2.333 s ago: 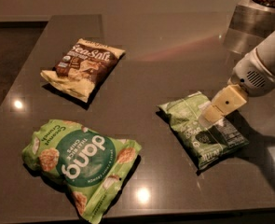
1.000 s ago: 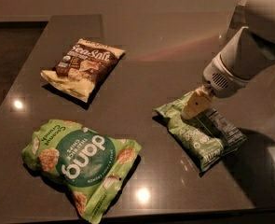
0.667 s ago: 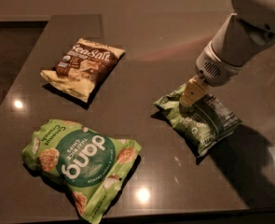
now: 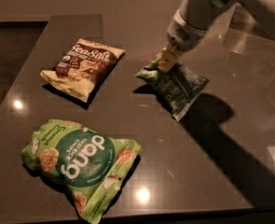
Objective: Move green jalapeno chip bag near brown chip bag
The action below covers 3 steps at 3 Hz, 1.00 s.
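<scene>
The green jalapeno chip bag (image 4: 176, 85) is small, dark green and crinkled, with a label panel facing up. It hangs tilted just above the dark table (image 4: 141, 129), right of centre, and casts a shadow below it. My gripper (image 4: 166, 60) comes down from the upper right on a white arm and is shut on the bag's upper left end. The brown chip bag (image 4: 83, 68), cream with a brown "Sea Salt" panel, lies flat to the left, about one bag's width from the green one.
A larger light-green "dang" bag (image 4: 81, 164) lies at the front left of the table. The table's front edge runs along the bottom of the view. The arm's shadow falls across the right side of the table.
My gripper has closed on the green jalapeno bag and carried it left and toward the back, closer to the brown bag. The two other bags have not moved.
</scene>
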Tool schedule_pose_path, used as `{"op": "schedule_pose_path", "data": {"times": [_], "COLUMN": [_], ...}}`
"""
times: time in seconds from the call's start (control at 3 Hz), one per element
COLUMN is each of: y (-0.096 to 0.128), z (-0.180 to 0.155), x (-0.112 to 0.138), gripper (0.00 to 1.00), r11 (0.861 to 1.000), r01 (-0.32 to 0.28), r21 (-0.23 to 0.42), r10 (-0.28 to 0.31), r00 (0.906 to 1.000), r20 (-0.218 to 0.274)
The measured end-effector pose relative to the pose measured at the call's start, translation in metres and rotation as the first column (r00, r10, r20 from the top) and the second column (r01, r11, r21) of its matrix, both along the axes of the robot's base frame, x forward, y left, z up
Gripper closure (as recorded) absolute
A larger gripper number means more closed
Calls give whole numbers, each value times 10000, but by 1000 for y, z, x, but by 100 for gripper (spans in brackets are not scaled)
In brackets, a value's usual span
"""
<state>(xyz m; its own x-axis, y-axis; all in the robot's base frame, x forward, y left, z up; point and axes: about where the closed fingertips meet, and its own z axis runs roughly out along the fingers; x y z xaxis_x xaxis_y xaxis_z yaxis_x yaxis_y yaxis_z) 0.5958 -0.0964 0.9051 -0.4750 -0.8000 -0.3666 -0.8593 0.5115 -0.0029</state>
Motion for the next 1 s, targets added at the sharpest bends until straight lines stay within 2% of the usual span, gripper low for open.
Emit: {"op": "schedule_pose_path", "data": {"times": [0.33,0.67,1.0], "y": [44,73,93], "z": [3,3,8], "x": [31,44,52], "gripper": [99,78,47], "r11": [9926,9800,9647], "r01": [-1129,-1854,-2484], "r21": [439,726,880], "r10": [1120,1823,2421], "r00": [9935,9821,9673], "r20": [216,473,762]}}
